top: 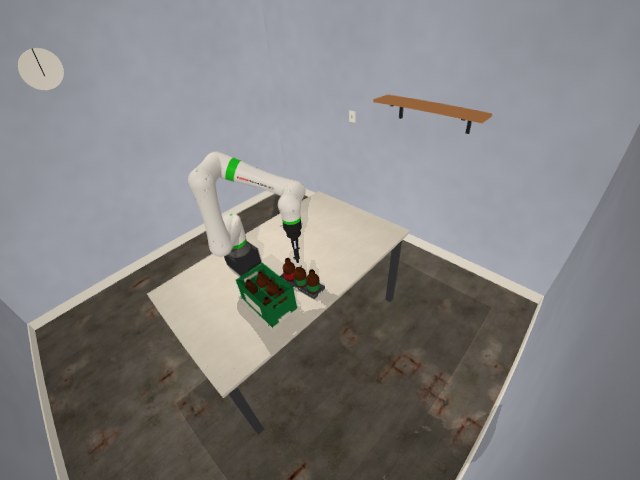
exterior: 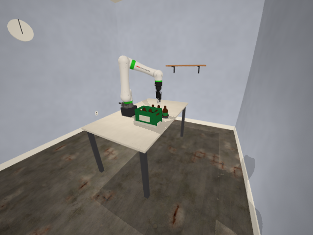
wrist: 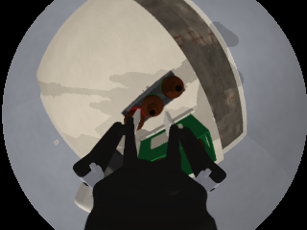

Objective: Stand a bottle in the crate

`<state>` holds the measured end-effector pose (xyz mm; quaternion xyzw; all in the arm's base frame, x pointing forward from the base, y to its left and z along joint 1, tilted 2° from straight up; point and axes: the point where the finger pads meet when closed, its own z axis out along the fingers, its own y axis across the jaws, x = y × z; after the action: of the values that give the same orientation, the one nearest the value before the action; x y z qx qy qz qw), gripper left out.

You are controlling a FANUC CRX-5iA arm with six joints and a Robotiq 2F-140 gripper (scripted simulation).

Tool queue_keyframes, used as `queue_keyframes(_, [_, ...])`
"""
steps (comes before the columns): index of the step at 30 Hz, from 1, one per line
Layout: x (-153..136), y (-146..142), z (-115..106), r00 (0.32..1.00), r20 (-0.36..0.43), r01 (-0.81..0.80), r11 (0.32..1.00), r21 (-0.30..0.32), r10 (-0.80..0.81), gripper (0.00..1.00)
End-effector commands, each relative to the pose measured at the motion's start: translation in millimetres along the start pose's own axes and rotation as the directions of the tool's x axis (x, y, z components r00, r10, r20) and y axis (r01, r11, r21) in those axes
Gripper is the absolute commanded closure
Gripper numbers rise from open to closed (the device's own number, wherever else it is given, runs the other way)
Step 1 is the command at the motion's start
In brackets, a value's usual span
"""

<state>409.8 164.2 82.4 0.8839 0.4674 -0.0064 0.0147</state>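
Observation:
The green crate (top: 266, 294) stands on the table in front of the arm's base and holds several brown bottles. Beside it a dark tray (top: 306, 291) carries three brown bottles: one with a red label (top: 288, 268) and two with green labels (top: 300, 275) (top: 312, 280). My gripper (top: 296, 256) points straight down and hangs a little above the tray's bottles, touching none. Its fingers stand partly open with nothing between them. In the wrist view the gripper (wrist: 150, 122) frames the bottle tops (wrist: 153, 106) (wrist: 173, 87) below, with the crate to the side.
The arm's black base (top: 240, 260) stands just behind the crate. The table's far edge and right edge lie beyond the tray. A wall shelf (top: 433, 109) hangs well away from the table.

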Motion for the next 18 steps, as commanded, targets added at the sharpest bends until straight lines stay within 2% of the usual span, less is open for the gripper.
queue_keyframes(1, [0.1,0.1,-0.2,1.0,0.0,0.0,1.0,0.0,0.0,0.62])
queue_keyframes(18, [0.2,0.1,6.6,1.0,0.0,0.0,1.0,0.0,0.0,0.62])
